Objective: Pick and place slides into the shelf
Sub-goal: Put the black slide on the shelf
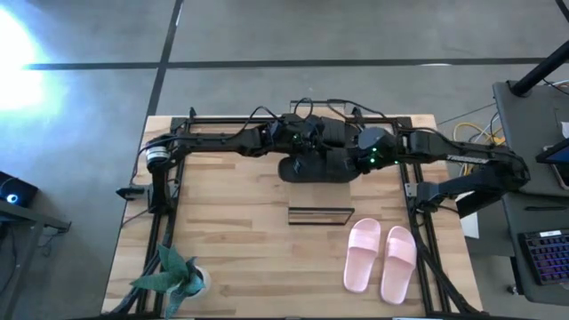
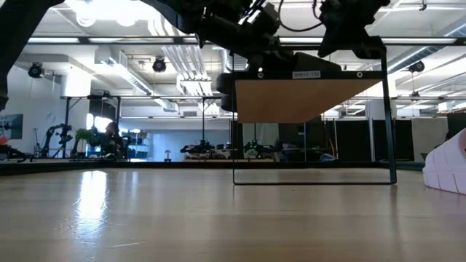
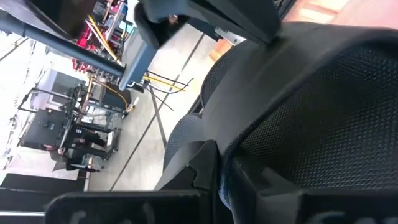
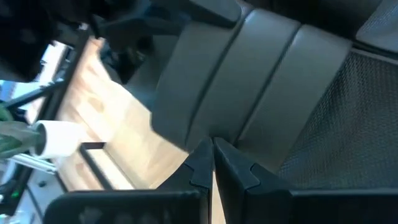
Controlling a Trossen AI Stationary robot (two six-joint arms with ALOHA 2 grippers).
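**Q:** Where were your grippers when you checked the feeds?

**Me:** Both were up at the far side of the table (image 1: 222,240), meeting over the black slides (image 1: 313,167). The left gripper (image 1: 307,151) reached in from one side and the right gripper (image 1: 360,160) from the other, close together.

**Q:** And the fingers?

**Me:** On my right wrist feed, the right fingertips (image 4: 208,163) sat pressed together with no gap, their tips against the smooth strap of a black slide (image 4: 249,81). The mesh-textured part of the slide lay just beside them. I couldn't say they pinched anything. On the left wrist feed the left fingers (image 3: 205,165) were also together, tips right at the edge of the black slide's textured surface (image 3: 323,118). The edge of the slide's strap showed between them.

**Q:** Where was the shelf?

**Me:** The shelf (image 1: 320,214) stood beneath the fingers, reaching to mid-table. From the low camera I saw its wooden plank top (image 2: 306,98) on the thin dark frame, with the arms above it. A small white label on the front rail (image 2: 306,74) had writing I couldn't read.

**Q:** The other pair?

**Me:** The pink slides (image 1: 380,258) lay side by side, well apart from both sets of fingers, beyond the shelf on the near right. A green toy plant (image 1: 173,277) sat at the near left corner. White lettering ran along my right arm (image 1: 467,161), too small to read.
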